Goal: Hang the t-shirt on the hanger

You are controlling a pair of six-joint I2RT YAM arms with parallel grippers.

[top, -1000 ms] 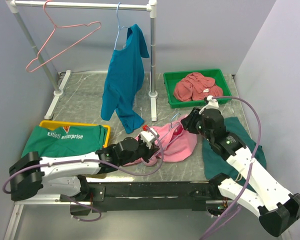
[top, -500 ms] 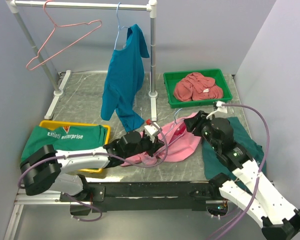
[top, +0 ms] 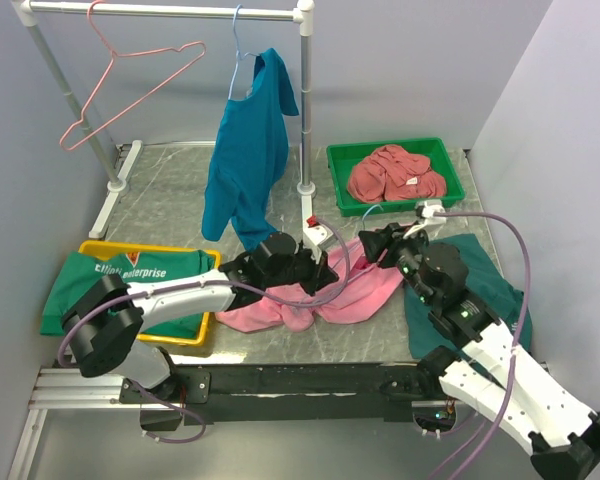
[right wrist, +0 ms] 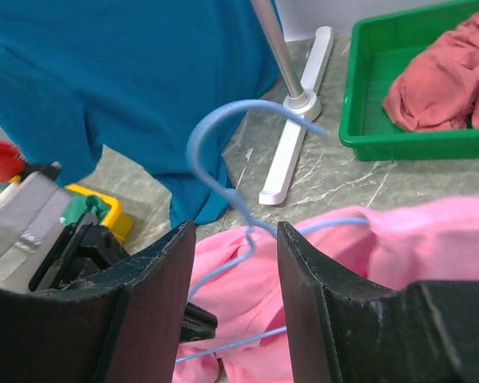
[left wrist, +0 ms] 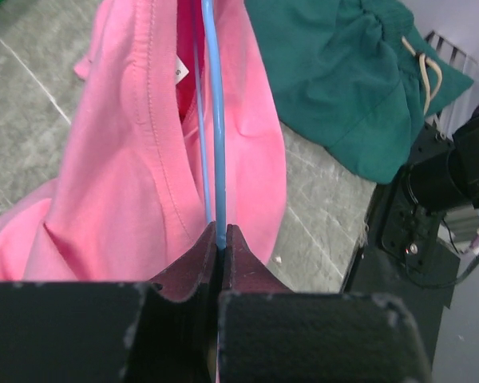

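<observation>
**Surface** (top: 170,190): grey, marbled, flat; it carries everything listed below.

**Clothes rail** (top: 170,12): pale tube frame standing along the far edge.

**Teal-blue shirt** (top: 245,160): hangs from the rail near its right post, with the hem trailing down to the surface.

**Bright pink cotton t-shirt** (top: 355,290): lies crumpled at the middle of the near edge, between the two arms. Its neck opening, with a label, shows in the left wrist view.

**Dark green garment** (top: 485,265): lies in a heap by the right edge, under the right arm.

**Green shirt with white lettering** (top: 130,275): draped over a yellow tray (top: 150,249) at the near left corner.

**Green plastic tray** (top: 380,208): at the far right corner, holding a dusty-rose garment (top: 395,172).

**Salmon-pink wire hanger** (top: 130,85): hooked on the left end of the rail, tilted.

**Thin light-blue wire hanger** (right wrist: 215,128): partly inside the pink t-shirt. Its wire runs into the neck opening and its hook rises clear of the cloth, towards the green tray.

**Left gripper** (left wrist: 220,235): rests at the t-shirt's left side, its fingers clenched on the blue hanger wire.

**Right gripper** (right wrist: 235,231): sits just beyond the t-shirt's far right side with its fingers (right wrist: 156,271) released and parted. The hanger's hook shows in the gap, and neither finger touches it.
</observation>
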